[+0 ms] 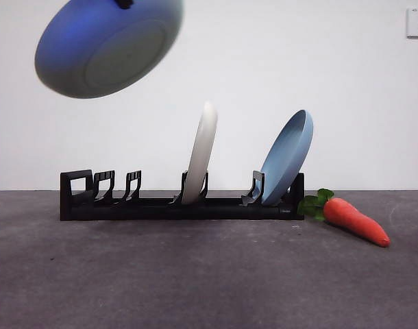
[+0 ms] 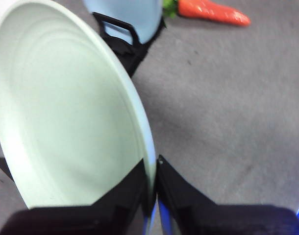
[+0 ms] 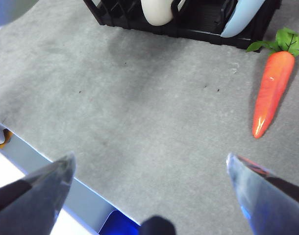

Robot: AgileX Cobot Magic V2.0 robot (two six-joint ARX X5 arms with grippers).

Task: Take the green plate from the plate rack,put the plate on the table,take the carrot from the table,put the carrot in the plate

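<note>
My left gripper [image 2: 156, 196] is shut on the rim of the green plate [image 2: 66, 112] and holds it tilted in the air. In the front view the green plate [image 1: 106, 44] hangs high at the upper left, well above the plate rack [image 1: 161, 205], its underside looking bluish in shadow. The carrot [image 1: 356, 221] lies on the table [image 1: 195, 274] just off the rack's right end, tip pointing away from it. My right gripper [image 3: 150, 157] is open and empty above the table's front part, and the carrot [image 3: 271, 93] lies ahead of it.
A cream-white plate [image 1: 202, 154] stands in the rack's middle and a sky-blue plate [image 1: 288, 157] leans at its right end. The rack's left slots hold nothing. The table's front edge [image 3: 66, 191] runs under my right gripper. A wall socket [image 1: 417, 22] is at the upper right.
</note>
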